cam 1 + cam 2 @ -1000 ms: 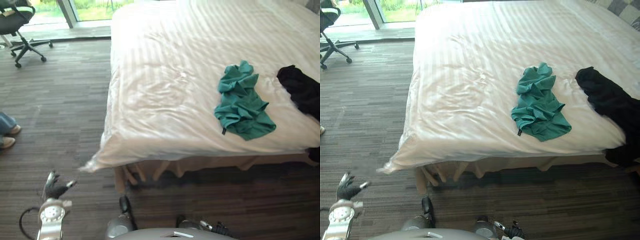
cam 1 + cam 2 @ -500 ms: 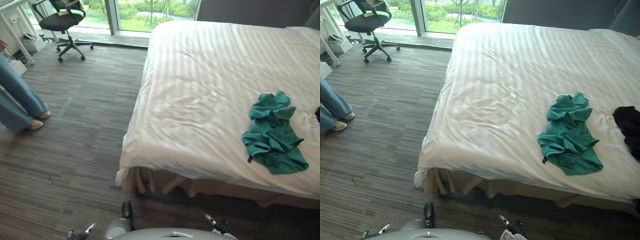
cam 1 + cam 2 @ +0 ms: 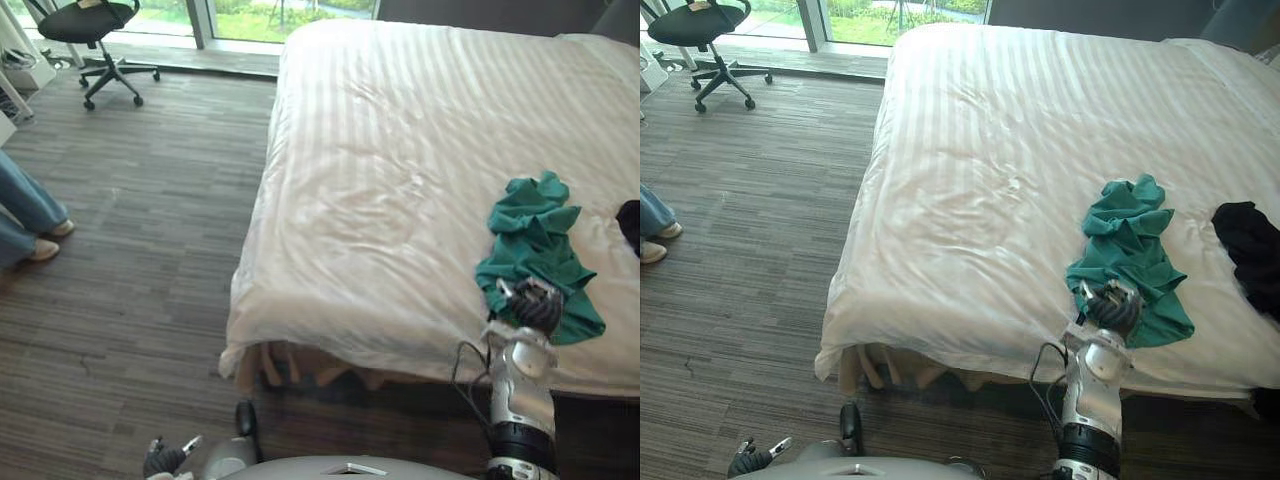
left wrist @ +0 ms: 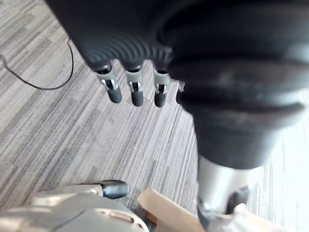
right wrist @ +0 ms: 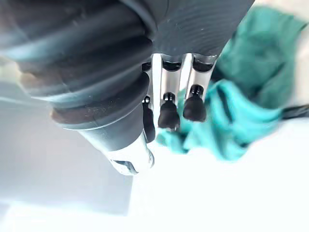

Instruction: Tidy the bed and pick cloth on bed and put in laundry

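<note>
At lower right of the frame, the green cloth [image 3: 530,235] lies just above the raised right robot hand [image 3: 535,308], whose fingers are relaxed and empty.

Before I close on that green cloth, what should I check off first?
1. Right hand open, holding nothing: ok.
2. Right hand at the near end of the green cloth: ok.
3. Fingers already touching the cloth: cannot tell.
4. Green cloth lies apart from the black cloth, so it should lift alone: ok.
5. Left hand open, low over the floor, away from the bed: ok.
6. Person stands on the floor, well off from the bed: ok.
</note>
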